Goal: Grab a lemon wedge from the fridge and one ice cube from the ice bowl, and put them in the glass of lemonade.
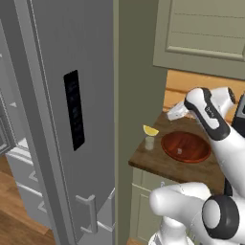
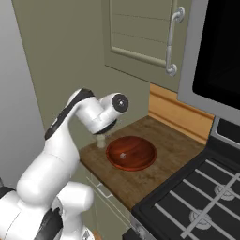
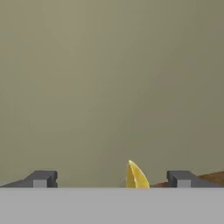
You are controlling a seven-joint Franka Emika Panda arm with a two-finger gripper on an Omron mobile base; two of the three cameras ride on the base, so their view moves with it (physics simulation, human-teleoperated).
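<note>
You see the lemon wedge (image 3: pixel 136 177) cut off at the hand view's bottom; in the right base view most of the glass of lemonade (image 2: pixel 100 141) shows just below the arm.

A brown wooden counter (image 1: pixel 158 165) carries the things. On it stand the ice bowl (image 1: pixel 185 146) and, just beside it, the glass of lemonade (image 1: pixel 150 142).

Light was even, soft, moderately bright; renders slightly blurry and pixelated. Faint sheen showed on ice bowl (image 2: pixel 131 153); shadows weak.
</note>
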